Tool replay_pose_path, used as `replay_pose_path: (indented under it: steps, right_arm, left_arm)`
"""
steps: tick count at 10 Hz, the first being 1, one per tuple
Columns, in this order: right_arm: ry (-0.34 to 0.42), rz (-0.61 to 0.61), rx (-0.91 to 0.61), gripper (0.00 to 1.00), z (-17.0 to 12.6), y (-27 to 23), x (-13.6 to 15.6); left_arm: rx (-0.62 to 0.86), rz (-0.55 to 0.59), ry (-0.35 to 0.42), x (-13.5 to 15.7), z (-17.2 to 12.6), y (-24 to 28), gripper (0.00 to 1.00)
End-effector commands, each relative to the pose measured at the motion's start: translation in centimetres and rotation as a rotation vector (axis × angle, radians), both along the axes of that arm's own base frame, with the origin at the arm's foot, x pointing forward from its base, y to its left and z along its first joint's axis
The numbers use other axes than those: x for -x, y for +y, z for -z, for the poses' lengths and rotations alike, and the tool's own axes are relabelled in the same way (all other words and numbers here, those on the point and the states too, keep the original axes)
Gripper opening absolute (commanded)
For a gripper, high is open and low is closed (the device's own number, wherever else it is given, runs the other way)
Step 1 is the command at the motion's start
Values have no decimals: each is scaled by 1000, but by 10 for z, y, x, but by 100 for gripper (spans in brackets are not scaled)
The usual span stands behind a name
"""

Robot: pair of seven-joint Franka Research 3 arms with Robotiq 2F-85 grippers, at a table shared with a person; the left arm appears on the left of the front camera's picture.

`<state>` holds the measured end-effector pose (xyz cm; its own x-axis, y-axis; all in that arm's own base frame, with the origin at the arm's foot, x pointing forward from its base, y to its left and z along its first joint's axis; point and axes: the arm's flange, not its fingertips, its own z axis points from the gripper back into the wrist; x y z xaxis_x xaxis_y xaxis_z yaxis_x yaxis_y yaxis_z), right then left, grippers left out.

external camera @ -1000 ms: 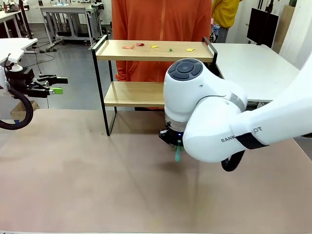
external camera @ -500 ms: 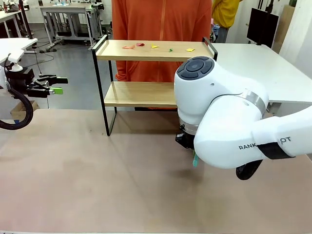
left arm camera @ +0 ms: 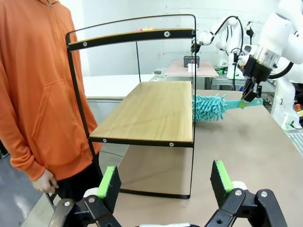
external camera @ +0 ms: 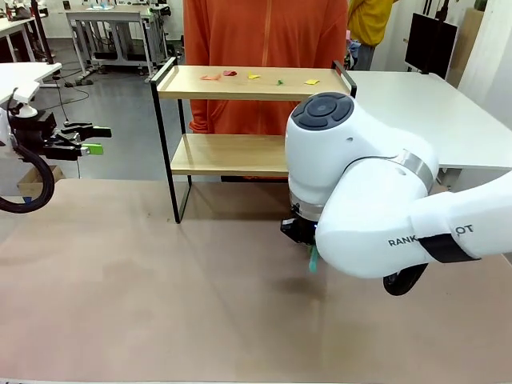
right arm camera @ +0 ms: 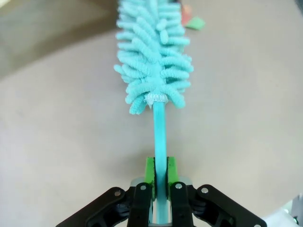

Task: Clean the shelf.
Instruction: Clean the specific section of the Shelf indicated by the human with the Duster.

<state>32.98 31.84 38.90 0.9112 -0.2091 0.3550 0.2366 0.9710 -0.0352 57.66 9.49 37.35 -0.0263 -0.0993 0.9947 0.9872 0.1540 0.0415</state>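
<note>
The shelf (external camera: 240,85) stands at the table's far side, with several small coloured scraps (external camera: 230,74) on its top board. My right gripper (external camera: 304,236) hangs low in front of the shelf's right end, shut on the handle of a teal duster (external camera: 314,258). In the right wrist view the right gripper (right arm camera: 160,172) clamps the thin handle, and the fluffy duster head (right arm camera: 154,52) points away over the table. The left wrist view shows the duster head (left arm camera: 209,107) beside the far end of the shelf's lower board (left arm camera: 151,111). My left gripper (external camera: 84,138) stands open off the table's left, nothing between its fingers.
A person in an orange top (external camera: 264,32) stands right behind the shelf, one hand (left arm camera: 45,182) hanging near its end. A green scrap (right arm camera: 195,22) lies on the table beyond the duster. A white table (external camera: 416,104) adjoins at the right. My big right arm (external camera: 360,200) hides the shelf's lower right.
My right arm swung to the right with the duster, then eased back a little to the left. The left arm has stayed still.
</note>
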Motion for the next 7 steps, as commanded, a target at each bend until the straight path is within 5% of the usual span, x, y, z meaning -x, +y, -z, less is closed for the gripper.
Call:
replay_pose_path:
  steps: [1,7]
  right_arm:
    - [-5,-145,-104,13,-26,-10,32]
    - [112,-438,-186,13,-67,-35,63]
  left_arm:
    - [-5,1,-6,1,-3,0,100]
    - [-5,1,-6,1,-3,0,100]
